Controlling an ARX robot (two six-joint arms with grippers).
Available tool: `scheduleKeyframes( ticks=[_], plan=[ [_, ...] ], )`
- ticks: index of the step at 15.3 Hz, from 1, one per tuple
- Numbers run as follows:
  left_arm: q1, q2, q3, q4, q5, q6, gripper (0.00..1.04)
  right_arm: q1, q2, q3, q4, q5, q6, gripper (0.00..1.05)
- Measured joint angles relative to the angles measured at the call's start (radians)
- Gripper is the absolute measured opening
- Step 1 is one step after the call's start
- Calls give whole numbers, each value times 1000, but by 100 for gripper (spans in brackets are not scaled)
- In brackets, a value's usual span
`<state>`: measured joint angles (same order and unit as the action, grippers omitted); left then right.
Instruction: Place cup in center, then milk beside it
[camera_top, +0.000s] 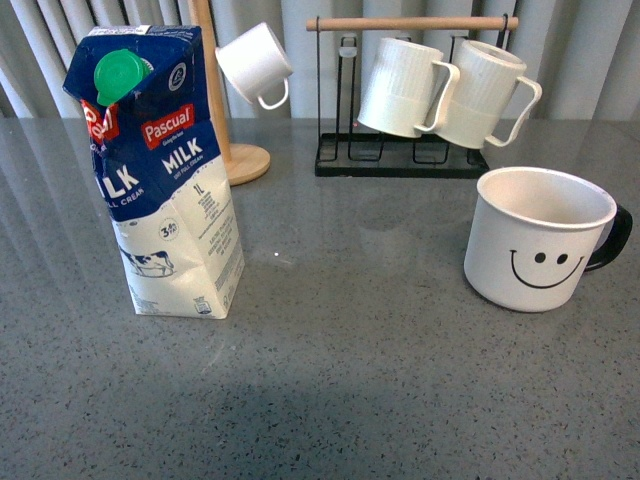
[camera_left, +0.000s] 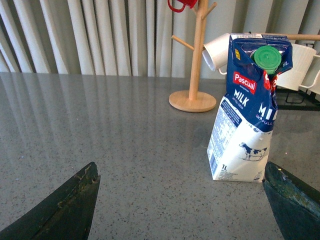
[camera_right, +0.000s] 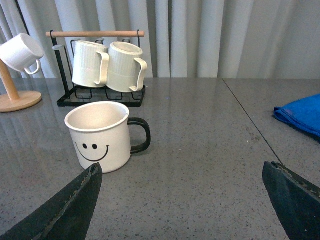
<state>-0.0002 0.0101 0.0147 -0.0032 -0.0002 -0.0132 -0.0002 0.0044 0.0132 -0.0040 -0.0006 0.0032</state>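
A: What is carried by the counter (camera_top: 350, 400), largest first?

B: A black rack (camera_top: 335, 166) with a wooden top bar is seen at the far side. A wooden stand (camera_top: 245, 163) is set just left of the rack.

A: And the milk?

B: The milk (camera_top: 165, 180) is stood upright, left of the rack and well nearer the camera. Its green cap is turned to the front, and its upper part is dented.

A: Where is the cup found?

B: The cup (camera_top: 535, 240) is placed upright in front of the rack's right end, apart from it. The smiley face is shown to the camera and the black handle is pointed away from the milk. Cup and milk are set well apart.

A: Anything smaller?

B: Two ribbed mugs (camera_top: 400, 88) are hung on the rack. A small cup (camera_top: 255, 62) is hung on the stand, beside the rack's left end.

A: How are the end effectors held?

B: The left end effector (camera_left: 180, 167) is spread wide and nothing is gripped; the milk is seen beyond it, untouched. The right end effector (camera_right: 181, 165) is likewise spread wide and empty, with the cup ahead of it, untouched.
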Motion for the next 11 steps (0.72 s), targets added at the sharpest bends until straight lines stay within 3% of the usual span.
scheduleKeyframes(
  ticks=[11],
  plan=[
    [0,0,0,0,0,0,98,0,0,0,0,0,0,98]
  ],
)
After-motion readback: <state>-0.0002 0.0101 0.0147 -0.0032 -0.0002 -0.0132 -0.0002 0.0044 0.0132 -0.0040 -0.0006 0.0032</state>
